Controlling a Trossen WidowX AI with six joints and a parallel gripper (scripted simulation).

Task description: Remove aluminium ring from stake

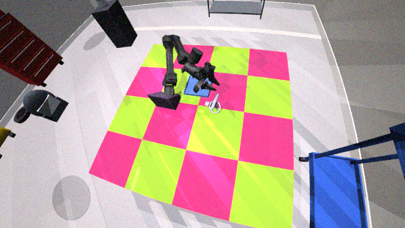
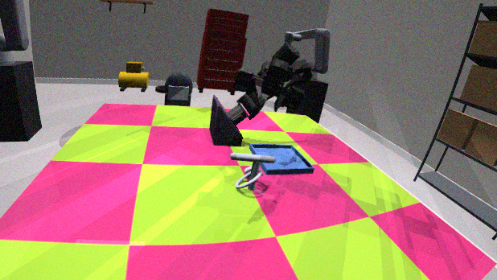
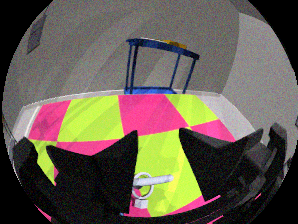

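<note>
1. Top view: you have the gripper [image 1: 216, 87] [image 2: 287, 105] [image 3: 158, 133] spread partway, both fingers apart and nothing pinched between them.
2. From above, its fingers overlap the edge of the blue tray [image 1: 192, 88] [image 2: 287, 171] and point toward the stake side. The exterior view puts them well above the checkered mat [image 1: 269, 137] [image 2: 193, 193] [image 3: 145, 112], touching neither tray nor ring.
3. Your aluminium ring [image 1: 220, 109] [image 2: 242, 186] [image 3: 152, 186] is around the post of the steel stake [image 2: 254, 174], beneath the cross-bar [image 1: 215, 101] [image 2: 253, 158] [image 3: 160, 180]. In the exterior view it sits tilted, one side higher than the other.
4. Welded tab [image 1: 207, 103] [image 3: 141, 203] juts outward from the ring. In the top view you find it on the side toward the arm's base [image 1: 168, 101] [image 2: 219, 129].
5. Tray lies on the mat near the stake, with a gap between them in the top view. The ring is outside it.
6. Through the wrist camera you get the ring and cross-bar low in the picture, seen between the two dark fingers but beyond them. A blue cart [image 1: 312, 190] [image 3: 190, 75] stands past the mat.
</note>
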